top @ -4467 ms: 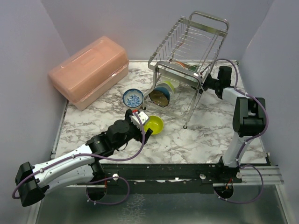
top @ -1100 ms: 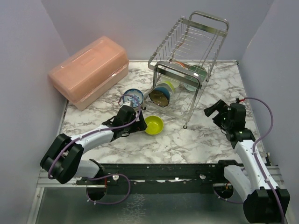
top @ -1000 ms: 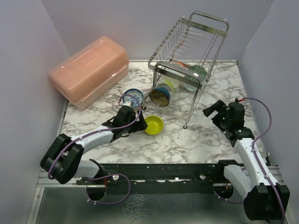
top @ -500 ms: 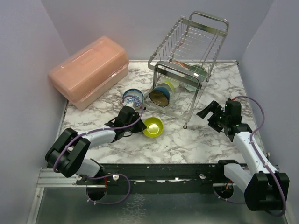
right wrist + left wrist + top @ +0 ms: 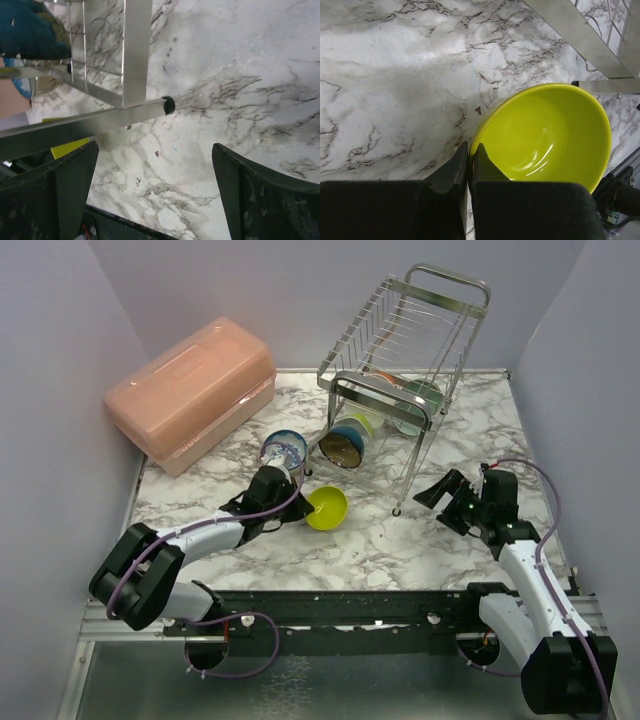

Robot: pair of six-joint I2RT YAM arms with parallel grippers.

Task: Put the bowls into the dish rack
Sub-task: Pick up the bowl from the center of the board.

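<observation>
Left fingers (image 5: 454,172) are clamped on the near rim of the lime bowl (image 5: 545,135), one inside and one outside, with only a thin bite at the very edge. The bowl is out in front of the rack (image 5: 400,330) and looks tipped toward the arm in the overhead view. I can't tell if it is clear of the surface (image 5: 400,545); either way it's not loaded yet. Main risk as I see it: glazed rim plus shallow pinch, so the bowl can swing about the fingertips or slide out once its weight hangs off the grip, and a drop onto that hard top likely chips it. Second: the patterned bowl (image 5: 285,448) is just beside the left wrist, so a sloppy lift or swing could clip it. Third: the lower shelf already carries parked bowls (image 5: 343,445) right behind the front tube. A low or skewed approach likely bangs the lime bowl into the tube or into them, and a rim grip gives little control of tilt. Right fingers (image 5: 70,195) are wide apart and empty, hovering close to the rack foot (image 5: 169,104). If that arm pushes in while the left comes over, it could shove the rack, or the two arms could meet
</observation>
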